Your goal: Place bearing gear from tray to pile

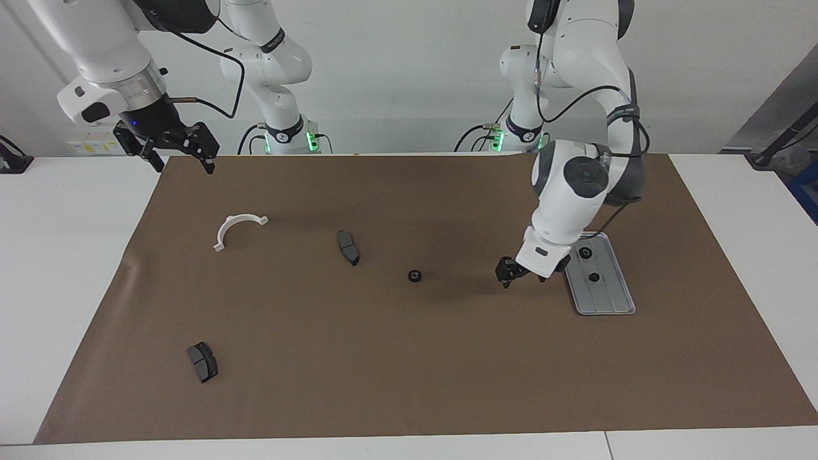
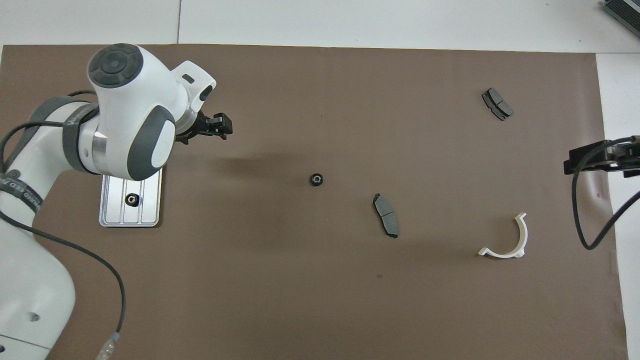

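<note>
The left tool (image 1: 521,273) hangs empty, fingers spread, over the brown mat just beside the tray (image 1: 612,301), at the tray's 9 o'clock in the facing view. 2 gears (image 1: 584,252) sit in the tray; 1 black gear (image 1: 414,276) lies alone mid-table (image 1: 735,255). The right tool (image 1: 172,150) waits, spread, above the mat's side edge.

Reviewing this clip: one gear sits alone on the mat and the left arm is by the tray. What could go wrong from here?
Two gears lie close together in the tray; the left gripper, over the mat beside the tray, might nudge one while taking the other. A later drop could knock the round gear on the mat and roll it. The right gripper waits over the mat's edge.
</note>
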`<state>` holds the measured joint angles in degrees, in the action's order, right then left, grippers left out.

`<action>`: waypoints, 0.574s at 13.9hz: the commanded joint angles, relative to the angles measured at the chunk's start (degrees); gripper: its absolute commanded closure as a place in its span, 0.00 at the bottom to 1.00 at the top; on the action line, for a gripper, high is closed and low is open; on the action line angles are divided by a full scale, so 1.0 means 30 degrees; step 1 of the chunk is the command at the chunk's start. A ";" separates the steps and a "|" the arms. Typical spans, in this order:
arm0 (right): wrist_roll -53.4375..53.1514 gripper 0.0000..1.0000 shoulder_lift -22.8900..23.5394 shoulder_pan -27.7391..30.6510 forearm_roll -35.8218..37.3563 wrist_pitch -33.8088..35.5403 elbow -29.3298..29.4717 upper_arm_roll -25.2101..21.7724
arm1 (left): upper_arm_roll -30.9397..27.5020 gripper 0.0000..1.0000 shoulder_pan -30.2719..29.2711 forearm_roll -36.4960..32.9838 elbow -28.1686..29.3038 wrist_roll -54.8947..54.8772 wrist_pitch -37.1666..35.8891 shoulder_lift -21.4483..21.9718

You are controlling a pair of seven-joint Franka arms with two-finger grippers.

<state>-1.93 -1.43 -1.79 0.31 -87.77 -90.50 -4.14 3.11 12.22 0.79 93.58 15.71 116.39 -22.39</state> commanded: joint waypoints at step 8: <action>0.0293 0.00 -0.0401 0.0216 -0.0515 -0.0158 -0.0477 0.0091 | 0.0134 0.08 -0.4448 0.0089 0.5185 -0.8599 0.3786 0.2129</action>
<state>-1.93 -1.43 -1.79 0.31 -87.77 -90.50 -4.14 3.05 1.42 0.79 103.67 -6.61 121.76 -18.69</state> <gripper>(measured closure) 0.000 0.084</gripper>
